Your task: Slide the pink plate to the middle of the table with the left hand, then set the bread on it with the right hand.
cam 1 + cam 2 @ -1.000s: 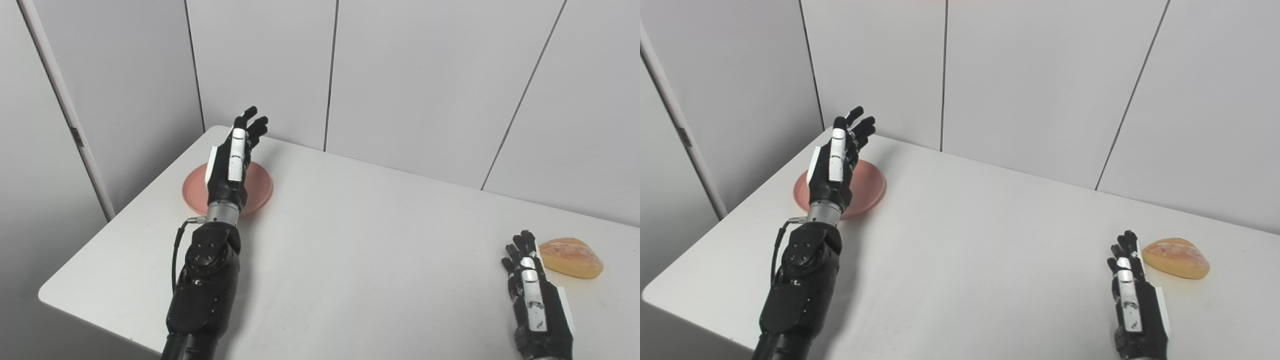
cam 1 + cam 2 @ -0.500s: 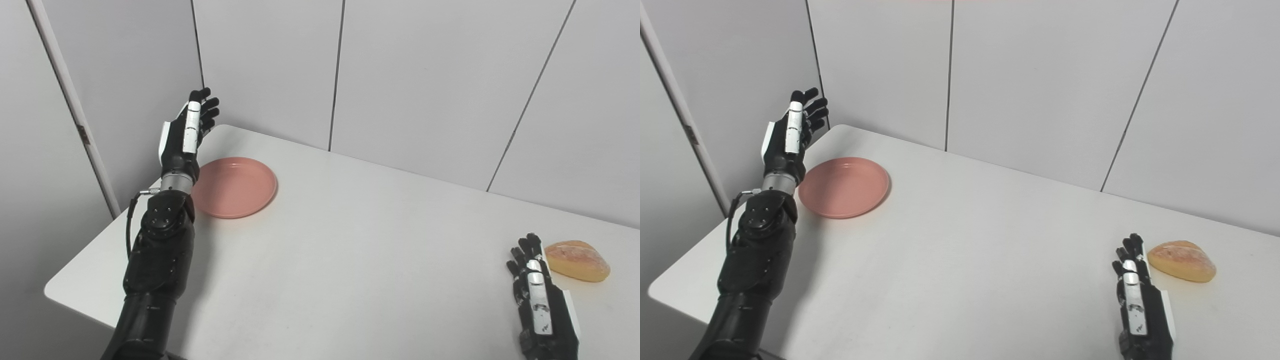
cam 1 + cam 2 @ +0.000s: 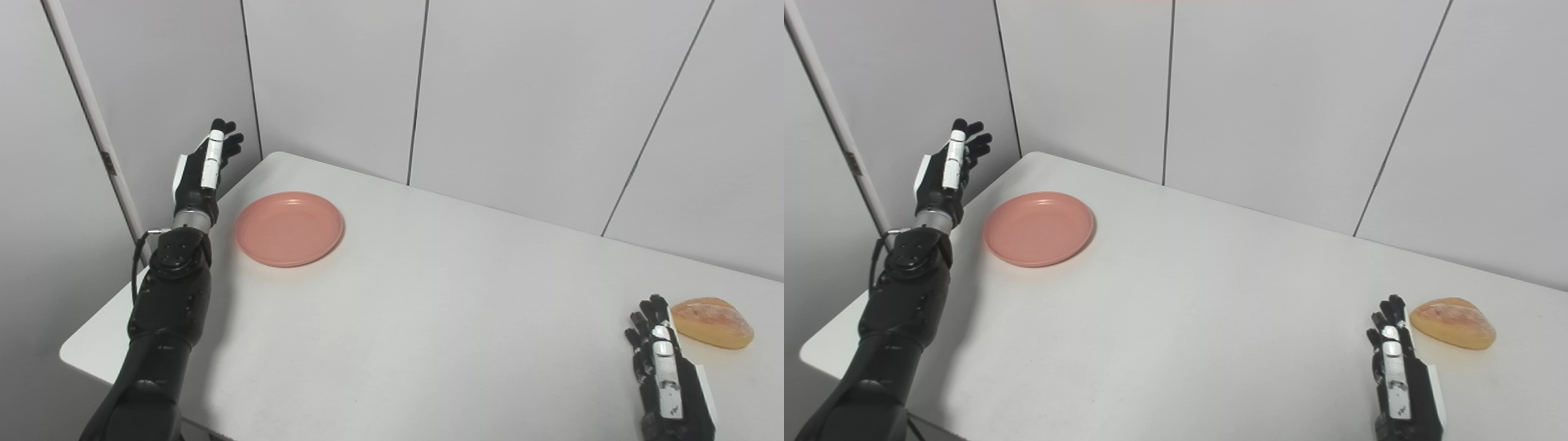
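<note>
Left eye view shows our left hand (image 3: 201, 168) raised, fingers spread and holding nothing, out past the table's (image 3: 429, 294) left edge; the pink plate (image 3: 289, 228) sits just to its right, untouched. We judge the slide step not begun: next we must lower the hand against the plate's outer rim and push inward. Our right hand (image 3: 667, 383) rests open, with the bread (image 3: 712, 323) just to the right of its fingers.

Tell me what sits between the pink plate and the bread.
The fingers of our right hand, right beside the bread: otherwise between the pink plate and the bread only bare white table shows, in both eye views.
</note>
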